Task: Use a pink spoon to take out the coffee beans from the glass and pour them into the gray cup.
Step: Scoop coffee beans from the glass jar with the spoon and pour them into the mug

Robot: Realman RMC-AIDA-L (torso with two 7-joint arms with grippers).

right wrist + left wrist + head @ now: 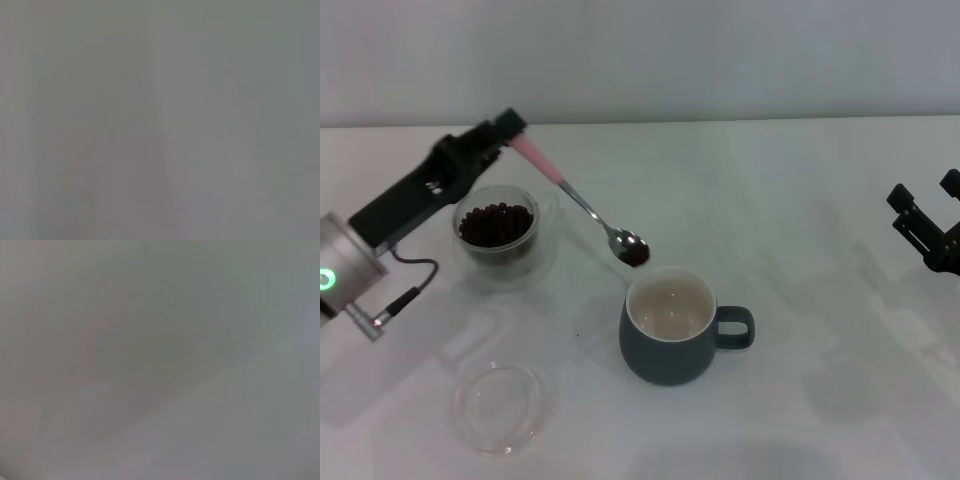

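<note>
My left gripper (508,128) is shut on the pale pink handle of the pink spoon (582,205), above the glass. The spoon slants down to the right, and its silver bowl holds a few coffee beans (636,255) just above the far rim of the gray cup (667,328). The gray cup stands at the middle with a cream inside that looks empty and its loop handle to the right. The glass (497,236) stands left of it with several dark coffee beans (495,223) inside. My right gripper (926,222) is parked at the right edge. Both wrist views show only plain grey.
A flat clear glass saucer (499,405) lies on the white table (820,400) at the front left, below the glass. A cable hangs from my left arm (380,215) beside the glass.
</note>
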